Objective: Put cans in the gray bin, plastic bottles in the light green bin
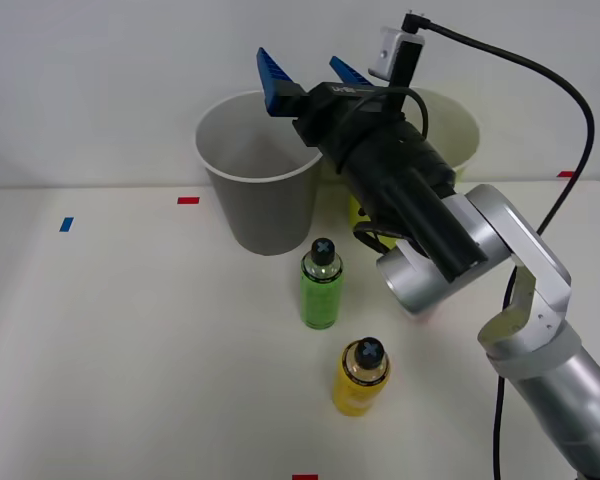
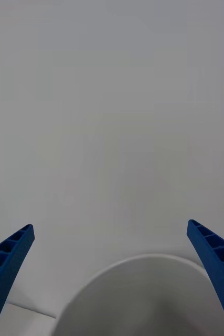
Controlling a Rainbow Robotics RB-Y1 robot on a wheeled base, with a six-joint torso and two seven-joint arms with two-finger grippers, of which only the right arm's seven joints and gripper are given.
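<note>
The right gripper (image 1: 314, 75) is hovering over the gray bin (image 1: 255, 205), its fingers spread wide and holding nothing. The green bottle (image 1: 321, 286) and yellow bottle (image 1: 361, 377) are standing on the table (image 1: 130, 340), their labels unreadable. The light green bin (image 1: 458, 135) is sitting behind the arm.

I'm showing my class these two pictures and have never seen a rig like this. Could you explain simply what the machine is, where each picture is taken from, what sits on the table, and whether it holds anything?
This is a robot arm ending in a two-finger gripper with blue ribbed fingers. One picture looks down from above the arms; the other comes from a camera on the wrist, so the same gripper frames it. The fingers are spread open and hold nothing. They hang above the gray bin, whose rim shows below them in the wrist view. Beside it, mostly hidden by the arm, stands a light green bin. On the white table stand a green bottle and a yellow bottle, both black-capped.
</note>
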